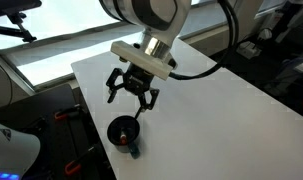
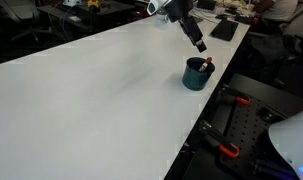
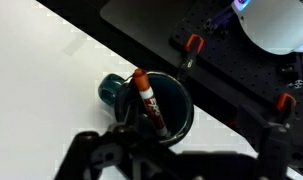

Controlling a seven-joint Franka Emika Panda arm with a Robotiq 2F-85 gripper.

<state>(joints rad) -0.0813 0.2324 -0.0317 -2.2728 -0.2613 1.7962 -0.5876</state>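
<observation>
**Colour key to your scene: a dark teal glazed ceramic mug (image 3: 186,105) on a plain white flat tabletop (image 2: 91,90).**
In your wrist view the mug's wall, handle and inside read as one deep teal with no pattern, while in an exterior view it looks almost black. The slim plastic marker pen (image 3: 148,100) you see in it is banded in orange-red and white. Your matt black metal two-finger gripper (image 1: 132,88) is dark throughout, under a white plastic wrist block (image 1: 141,55) and a black cable (image 1: 196,70). Beside the tabletop, the black perforated metal bench (image 3: 231,80) shows orange-red clamp handles (image 3: 194,43) and a glossy white rounded shell (image 3: 276,22).
</observation>
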